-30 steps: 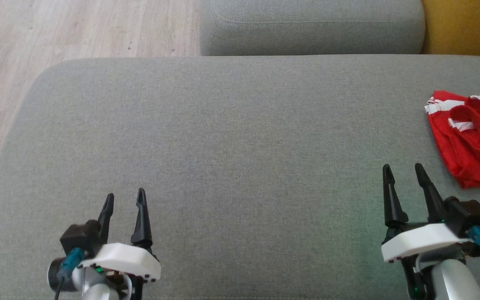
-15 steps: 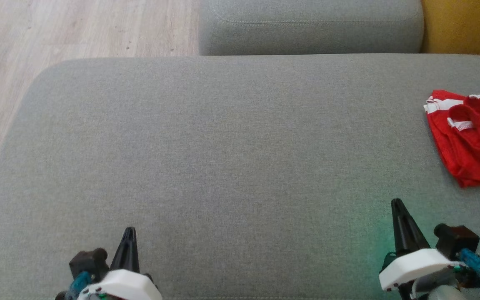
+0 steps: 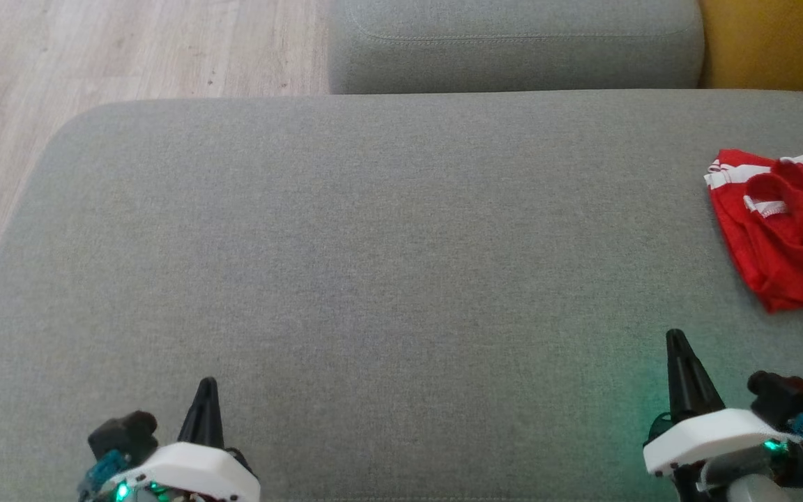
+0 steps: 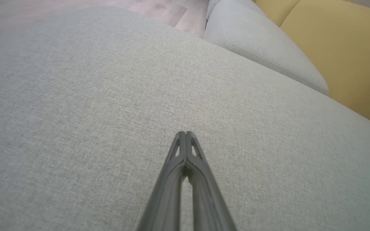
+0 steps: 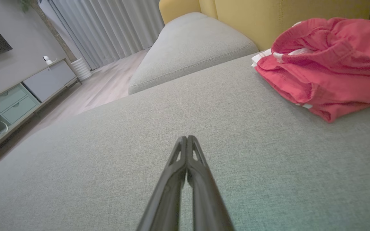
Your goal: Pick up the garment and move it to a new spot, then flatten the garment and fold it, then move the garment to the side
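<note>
In the head view, the left gripper (image 3: 206,388) is being held at 7 o'clock and the right gripper (image 3: 676,340) at 5 o'clock. Both are low over the grey cushion (image 3: 373,244), each with its fingers pressed together and nothing being gripped. The red garment (image 3: 785,230) is lying bunched at 3 o'clock, well apart from both.

In the left wrist view, the closed fingers are being pointed across bare cushion, with a red sliver being shown at 3 o'clock.

In the right wrist view, the shut fingers are being aimed toward 12 o'clock, with the garment (image 5: 326,73) heaped in loose layers at 2 o'clock.

Such a heap at the cushion's side is judged to fit either a garment awaiting pickup or one already folded and set aside. The grippers are probably being held clear of it for that reason.
</note>
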You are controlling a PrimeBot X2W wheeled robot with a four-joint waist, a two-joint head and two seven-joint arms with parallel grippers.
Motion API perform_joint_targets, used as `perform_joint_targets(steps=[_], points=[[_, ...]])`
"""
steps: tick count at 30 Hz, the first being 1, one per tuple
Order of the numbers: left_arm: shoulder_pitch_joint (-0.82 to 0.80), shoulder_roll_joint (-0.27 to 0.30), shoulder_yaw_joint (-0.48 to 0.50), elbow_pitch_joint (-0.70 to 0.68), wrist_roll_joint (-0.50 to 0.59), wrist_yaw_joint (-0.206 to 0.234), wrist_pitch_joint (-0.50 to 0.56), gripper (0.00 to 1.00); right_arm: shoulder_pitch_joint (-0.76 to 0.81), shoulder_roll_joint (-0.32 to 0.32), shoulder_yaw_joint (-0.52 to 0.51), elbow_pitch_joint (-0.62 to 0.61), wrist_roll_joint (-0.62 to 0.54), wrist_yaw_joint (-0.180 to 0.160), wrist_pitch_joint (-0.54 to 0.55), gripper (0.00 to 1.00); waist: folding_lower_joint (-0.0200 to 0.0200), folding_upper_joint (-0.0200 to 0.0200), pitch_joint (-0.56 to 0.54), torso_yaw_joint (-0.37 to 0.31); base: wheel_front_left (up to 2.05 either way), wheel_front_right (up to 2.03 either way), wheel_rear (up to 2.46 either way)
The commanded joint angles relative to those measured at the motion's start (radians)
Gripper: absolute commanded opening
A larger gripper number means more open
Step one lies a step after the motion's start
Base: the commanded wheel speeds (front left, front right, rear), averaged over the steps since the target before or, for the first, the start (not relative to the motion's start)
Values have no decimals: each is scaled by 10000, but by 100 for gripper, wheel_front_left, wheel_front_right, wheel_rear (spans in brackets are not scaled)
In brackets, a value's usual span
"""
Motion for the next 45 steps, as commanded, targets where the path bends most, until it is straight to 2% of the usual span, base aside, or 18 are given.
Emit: perform_joint_targets(steps=[1,45], points=[[-509,17,157,-339,-251,-106,61,0,-451,-12,-57,-367,294,10,23,0,0,-1,-1,-6,0,0,0],[-941,38,1174,-666,-4830,-826,1297,0,-741,-31,-443,-635,5268,33,980,0,-1,-1,-46,-224,0,0,0]])
